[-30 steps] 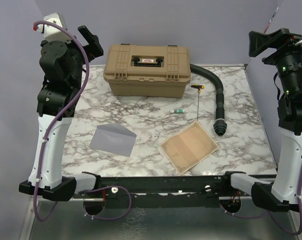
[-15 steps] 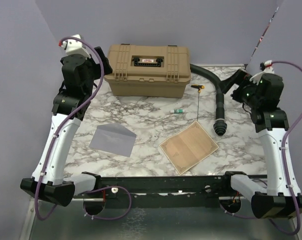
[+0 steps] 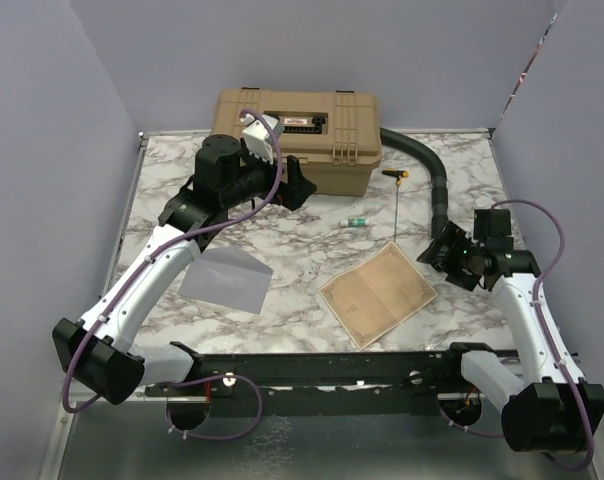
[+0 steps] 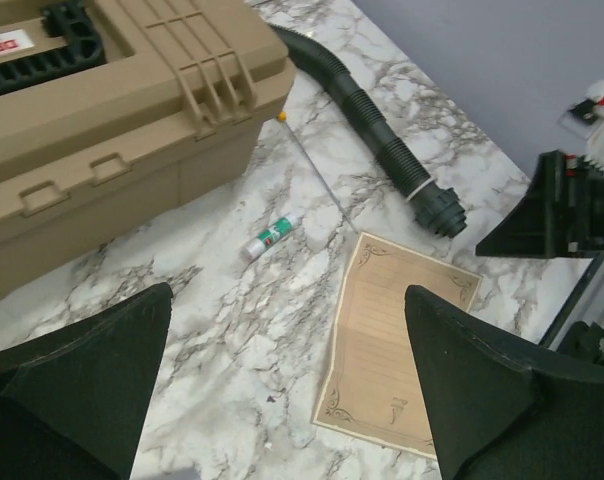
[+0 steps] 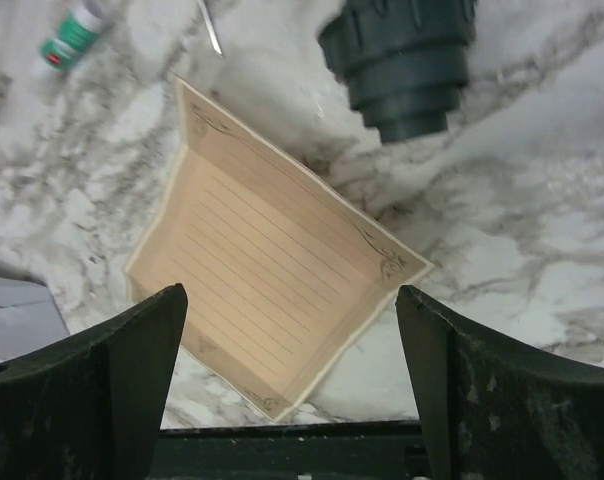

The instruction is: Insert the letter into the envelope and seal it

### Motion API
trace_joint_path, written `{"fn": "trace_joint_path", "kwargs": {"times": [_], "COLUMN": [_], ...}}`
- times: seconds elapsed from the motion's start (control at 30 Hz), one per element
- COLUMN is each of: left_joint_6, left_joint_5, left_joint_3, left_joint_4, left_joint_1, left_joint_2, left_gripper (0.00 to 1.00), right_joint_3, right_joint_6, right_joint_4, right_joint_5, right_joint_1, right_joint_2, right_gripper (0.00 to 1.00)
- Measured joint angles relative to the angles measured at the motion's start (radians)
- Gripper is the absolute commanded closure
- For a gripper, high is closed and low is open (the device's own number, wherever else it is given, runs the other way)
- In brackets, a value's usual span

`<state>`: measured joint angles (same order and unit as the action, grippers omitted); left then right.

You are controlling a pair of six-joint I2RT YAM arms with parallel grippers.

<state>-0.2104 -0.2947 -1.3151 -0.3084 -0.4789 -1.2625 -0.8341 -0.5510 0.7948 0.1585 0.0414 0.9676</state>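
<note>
The letter [image 3: 377,293], a tan lined sheet with a paler border, lies flat on the marble table right of centre near the front edge. The grey envelope [image 3: 227,280] lies flat to its left, its far corner under my left forearm. My left gripper [image 3: 296,186] hovers open in front of the tan case, above the table and well back from both papers; its wrist view looks down on the letter [image 4: 392,360] between empty fingers [image 4: 102,380]. My right gripper [image 3: 444,254] hangs open just right of the letter, the letter [image 5: 272,290] showing below its empty jaws.
A tan hard case [image 3: 294,135] stands at the back centre. A black ribbed hose [image 3: 437,195] curves from behind it down to beside the letter. A small glue stick [image 3: 355,221] and a thin yellow-handled tool [image 3: 395,205] lie between case and letter. A black rail [image 3: 322,365] borders the front edge.
Both arms have swung down from upright. The left arm reached forward to in front of the case; the right arm dropped beside the letter. Both grippers stayed open.
</note>
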Motion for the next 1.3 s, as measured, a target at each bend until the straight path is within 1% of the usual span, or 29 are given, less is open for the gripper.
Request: {"fn": "trace_joint_path", "kwargs": {"times": [0.1,0.27,0.5,0.63,0.77,0.83,0.9,0.93,1.03,1.07,1.1,1.17,1.2,1.23,1.3], "left_joint_6": [0.011,0.012,0.01,0.005,-0.006,-0.01,-0.014,-0.015,-0.021,-0.024,-0.028,-0.034,-0.038,-0.04,-0.05], "left_joint_5": [-0.032,-0.034,-0.034,-0.034,-0.034,-0.034,-0.034,-0.035,-0.035,-0.035,-0.037,-0.038,-0.039,-0.039,-0.04], "left_joint_3": [0.0,0.0,0.0,0.0,0.0,-0.001,-0.002,-0.003,-0.003,-0.003,-0.003,-0.006,-0.009,-0.011,-0.018], "left_joint_4": [0.023,0.048,0.064,0.073,0.086,0.09,0.091,0.091,0.091,0.091,0.092,0.095,0.1,0.103,0.109], "left_joint_1": [-0.033,-0.058,-0.084,-0.087,-0.087,-0.089,-0.092,-0.093,-0.094,-0.094,-0.094,-0.096,-0.097,-0.098,-0.099], "left_joint_2": [-0.008,-0.024,-0.033,-0.034,-0.044,-0.058,-0.072,-0.08,-0.091,-0.092,-0.092,-0.092,-0.092,-0.092,-0.093], "left_gripper": [0.01,0.01,0.01,0.01,0.01,0.01,0.01,0.01,0.01,0.01,0.01,0.01,0.01,0.01,0.01], "right_joint_3": [0.069,0.079,0.213,0.259,0.278,0.286,0.293,0.297,0.317,0.327,0.337,0.354,0.364,0.373,0.383], "right_joint_6": [-0.021,-0.09,-0.141,-0.117,-0.081,-0.07,-0.062,-0.058,-0.041,-0.035,-0.029,-0.018,-0.014,-0.011,-0.01], "right_joint_4": [0.027,0.026,-0.09,-0.158,-0.227,-0.267,-0.303,-0.32,-0.381,-0.405,-0.429,-0.477,-0.506,-0.532,-0.57], "right_joint_5": [-0.017,-0.054,-0.057,-0.052,-0.008,0.026,0.059,0.072,0.112,0.128,0.147,0.183,0.206,0.227,0.263], "right_joint_1": [0.0,0.0,0.0,0.0,0.0,0.0,0.0,0.0,0.0,0.0,0.0,0.0,0.0,0.0,0.0], "right_joint_2": [-0.013,-0.003,0.092,0.098,0.113,0.136,0.166,0.181,0.21,0.211,0.21,0.207,0.203,0.199,0.189], "right_gripper": [0.12,0.12,0.12,0.12,0.14,0.19,0.27,0.34,0.46,0.51,0.6,0.86,0.97,0.99,0.99]}}
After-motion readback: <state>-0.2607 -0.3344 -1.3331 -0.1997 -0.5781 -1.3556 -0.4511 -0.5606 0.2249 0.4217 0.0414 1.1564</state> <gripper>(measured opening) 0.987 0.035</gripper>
